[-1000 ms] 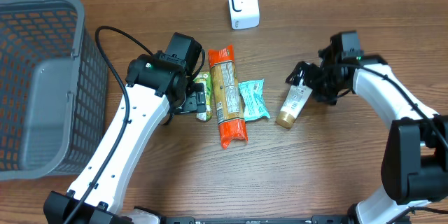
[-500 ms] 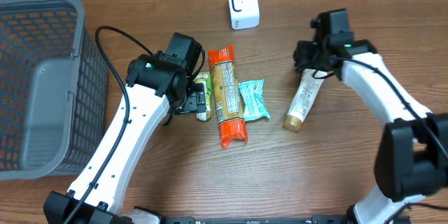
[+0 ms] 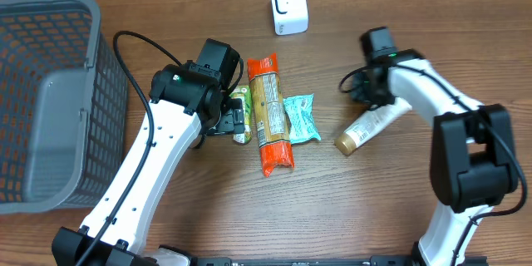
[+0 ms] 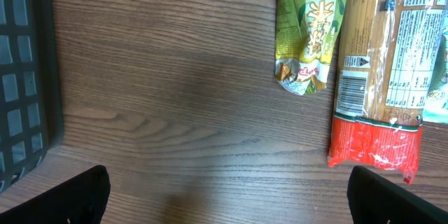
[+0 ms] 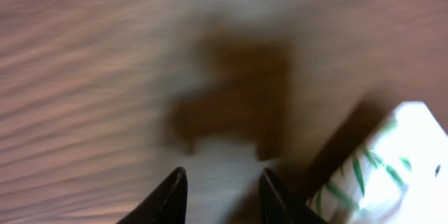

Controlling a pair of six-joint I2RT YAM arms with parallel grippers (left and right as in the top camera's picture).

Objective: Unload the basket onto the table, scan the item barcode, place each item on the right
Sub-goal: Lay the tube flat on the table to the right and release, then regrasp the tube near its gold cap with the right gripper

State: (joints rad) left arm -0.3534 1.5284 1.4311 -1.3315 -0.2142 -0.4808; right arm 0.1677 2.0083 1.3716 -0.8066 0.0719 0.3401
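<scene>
L gripper [image 4: 231, 201] hung over bare wood-grain table [image 4: 154, 98], jaws wide apart, nothing between them; only the two dark fingertips [image 4: 70, 196] showed at the bottom corners of the L wrist view. Just ahead of it lay a green foil tea packet [image 4: 311, 31]. Touching that packet's side was a long clear pasta packet w/ orange-red ends [image 4: 371, 77], barcode label facing up. A small teal snack packet [image 3: 301, 118] lay against the pasta packet's other side.

White plastic tube w/ a gold-brown cap [image 3: 370, 126] lay flat on the table, R of the teal packet, near but apart from it. Cap end pointed at the packets; the other end ran under the R arm. R gripper [image 3: 359, 90] sat low by the tube's upper side. R wrist view was badly blurred: dark fingertips [image 5: 171, 196] showed w/ a narrow gap and a pale smear in it, so couldn't tell if they'd clamped anything. A white surface w/ green leaf print [image 5: 381, 164] sat off to one side of them, not in the gap.

Small white box-shaped scanner [image 3: 288, 6] stood upright at the table's far edge, well apart from the tube. Grey plastic mesh basket [image 3: 50, 91] filled the far L side.
</scene>
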